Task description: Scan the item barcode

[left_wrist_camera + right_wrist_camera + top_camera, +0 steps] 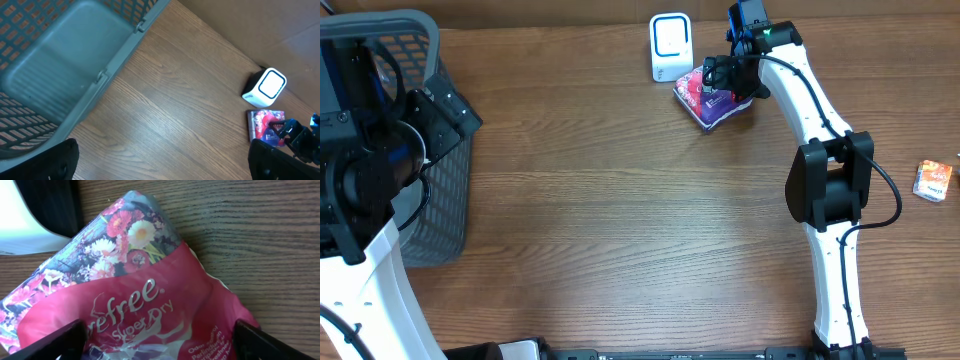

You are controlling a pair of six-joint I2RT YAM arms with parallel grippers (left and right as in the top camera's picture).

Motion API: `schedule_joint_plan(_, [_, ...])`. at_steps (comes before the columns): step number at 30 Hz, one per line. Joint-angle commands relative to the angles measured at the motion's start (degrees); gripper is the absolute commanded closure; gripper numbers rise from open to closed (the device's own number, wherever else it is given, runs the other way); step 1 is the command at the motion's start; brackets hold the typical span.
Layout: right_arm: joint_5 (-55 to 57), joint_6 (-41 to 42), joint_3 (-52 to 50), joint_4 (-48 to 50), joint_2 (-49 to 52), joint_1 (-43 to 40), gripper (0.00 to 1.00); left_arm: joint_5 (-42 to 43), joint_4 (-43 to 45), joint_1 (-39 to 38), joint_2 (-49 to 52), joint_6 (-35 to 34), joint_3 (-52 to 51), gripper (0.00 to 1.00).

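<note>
The item is a pink and purple floral packet [708, 103] lying flat on the wooden table, just right of the white barcode scanner [670, 46]. My right gripper [730, 84] hovers over it, open. In the right wrist view its dark fingers stand wide apart on either side of the packet [150, 295], and a corner of the scanner [20, 227] shows at the upper left. My left gripper [162, 162] is open over bare table next to the basket, far from the packet [264, 124] and the scanner [265, 87]. No barcode shows on the packet.
A grey mesh basket [445, 205] stands at the table's left edge, under my left arm, and its rim [125, 42] crosses the left wrist view. A small orange packet [932, 180] lies at the far right.
</note>
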Motion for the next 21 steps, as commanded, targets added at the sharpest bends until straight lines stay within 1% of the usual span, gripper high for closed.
schedule_joint_plan(1, [0.1, -1.9, 0.2, -0.2, 3.5, -0.3, 0.10, 0.1, 0.1, 0.3, 0.2, 0.9, 0.4, 0.00])
schedule_joint_plan(2, [0.1, -1.9, 0.2, -0.4, 4.0, -0.3, 0.13, 0.1, 0.1, 0.3, 0.2, 0.9, 0.4, 0.00])
schedule_joint_plan(3, [0.1, -1.9, 0.2, -0.7, 4.3, -0.3, 0.20, 0.1, 0.1, 0.3, 0.2, 0.9, 0.4, 0.00])
schedule_joint_plan(4, [0.1, -1.9, -0.1, -0.7, 4.5, -0.3, 0.23, 0.1, 0.1, 0.3, 0.2, 0.9, 0.4, 0.00])
schedule_joint_plan(6, [0.4, -1.9, -0.5, -1.0, 4.5, -0.3, 0.27, 0.1, 0.1, 0.3, 0.2, 0.9, 0.4, 0.00])
schedule_joint_plan(7, [0.8, -1.9, -0.5, -1.4, 4.5, -0.3, 0.32, 0.1, 0.1, 0.3, 0.2, 0.9, 0.4, 0.00])
schedule_joint_plan(8, [1.4, -1.9, -0.5, -1.7, 4.5, -0.3, 0.40, 0.1, 0.1, 0.3, 0.2, 0.9, 0.4, 0.00])
schedule_joint_plan(9, [2.1, -1.9, -0.5, -2.2, 4.5, -0.3, 0.69, 0.1, 0.1, 0.3, 0.2, 0.9, 0.4, 0.00])
schedule_joint_plan(10, [2.6, -1.9, -0.5, -2.8, 4.5, -0.3, 0.96, 0.1, 0.1, 0.3, 0.2, 0.9, 0.4, 0.00])
schedule_joint_plan(16, [2.6, -1.4, 0.2, -6.5, 4.3, -0.3, 0.96, 0.1, 0.1, 0.3, 0.2, 0.9, 0.4, 0.00])
schedule_joint_plan(21, [0.6, -1.3, 2.1, -9.2, 0.5, -0.9, 0.96, 0.1, 0.1, 0.3, 0.2, 0.9, 0.4, 0.00])
